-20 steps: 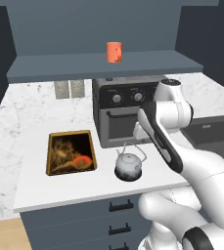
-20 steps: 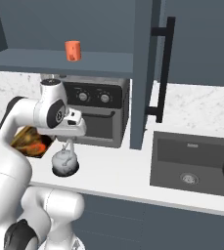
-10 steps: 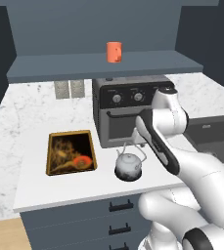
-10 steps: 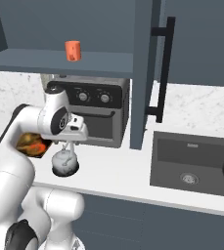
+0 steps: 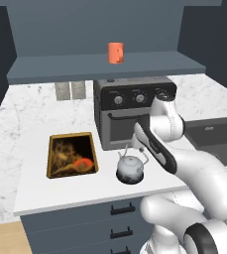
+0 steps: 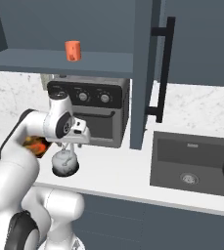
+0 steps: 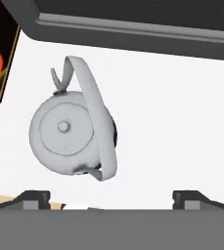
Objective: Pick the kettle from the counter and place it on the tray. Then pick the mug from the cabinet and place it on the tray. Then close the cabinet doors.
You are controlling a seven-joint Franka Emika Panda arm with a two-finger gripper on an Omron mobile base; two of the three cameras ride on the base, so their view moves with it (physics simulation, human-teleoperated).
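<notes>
The silver-grey kettle [image 5: 130,167] stands on the white marble counter [image 5: 30,124], just in front of the black oven and right of the tray [image 5: 49,159]. My gripper [image 5: 136,149] hangs open directly above the kettle, apart from it. In the hand view the kettle [image 7: 67,132] lies between and beyond my two fingertips [image 7: 33,197], its arched handle toward the middle, and the gripper [image 7: 111,197] holds nothing. From the right, the gripper [image 6: 69,145] is just over the kettle [image 6: 65,162]. The orange-red mug [image 5: 115,52] stands on the cabinet shelf [image 5: 105,68]. Both cabinet doors stand open.
A black countertop oven [image 5: 130,109] stands right behind the kettle. An orange-red round shape is printed on the tray. The dark sink basin [image 6: 191,161] is to the right. Grey-blue drawer fronts [image 5: 115,211] run below the counter edge.
The arm has come down and a little forward, bringing the open gripper closer over the kettle. The kettle, mug and tray have not moved.
</notes>
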